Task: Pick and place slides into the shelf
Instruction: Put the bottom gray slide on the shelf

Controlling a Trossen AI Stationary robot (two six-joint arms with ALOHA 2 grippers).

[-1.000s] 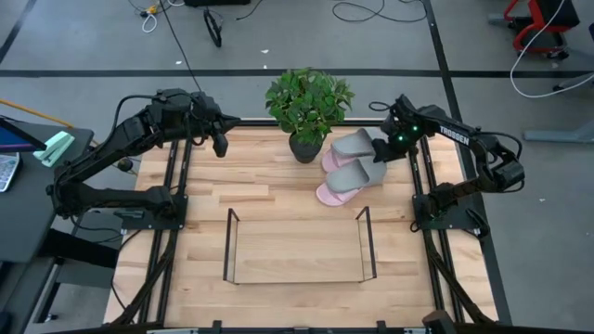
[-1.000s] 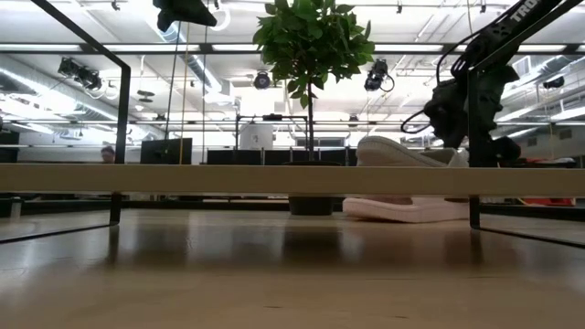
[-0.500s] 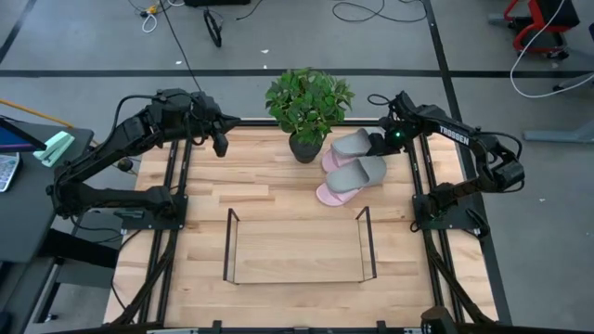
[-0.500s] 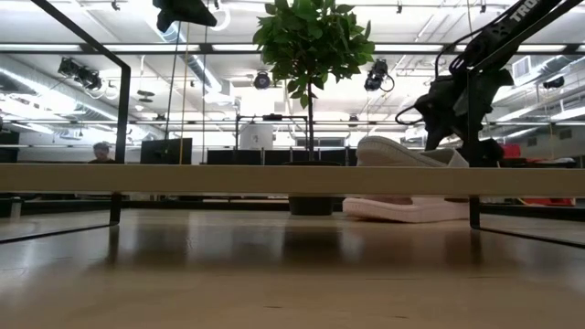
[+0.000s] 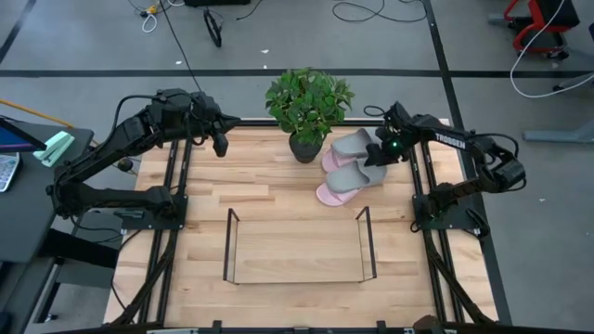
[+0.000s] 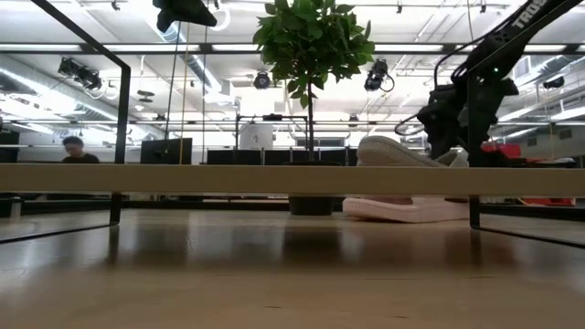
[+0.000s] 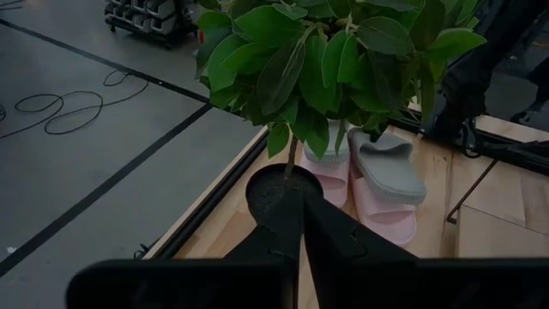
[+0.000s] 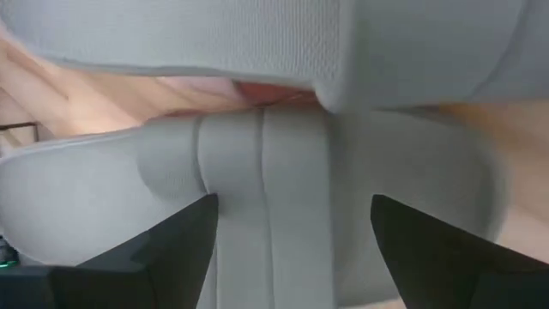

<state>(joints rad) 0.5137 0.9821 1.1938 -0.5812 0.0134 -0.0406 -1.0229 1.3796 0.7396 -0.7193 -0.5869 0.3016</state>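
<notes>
Two grey slides (image 5: 356,173) (image 5: 353,144) lie stacked on two pale pink slides (image 5: 328,194) at the table's far right, beside a potted plant. My right gripper (image 5: 382,151) is open at their right ends. In its wrist view (image 8: 293,202) a finger stands on each side of a grey slide's (image 8: 283,223) broad rounded part. The black wire shelf (image 5: 297,246) stands on the table nearer the near edge, with nothing in it. My left gripper (image 5: 221,144) is shut and waits high over the far left corner. My right gripper comes at the grey slide (image 8: 283,223) at a steep downward tilt from the table's right, with its fingers (image 8: 176,245) open on either side of it. I cannot tell whether the fingers touch the slide. The slide lies on the pink slide below it.
The potted plant (image 5: 306,107) stands right of the table's far middle, close to the slides' left side. Black rails (image 5: 176,213) run along both table sides. Bare wood lies between the slides and the shelf. A person (image 6: 73,151) shows far behind the table.
My right gripper has moved a short way toward the table's left and near edges, closing in on the right ends of the grey slides. The slides and the left arm have kept still.
</notes>
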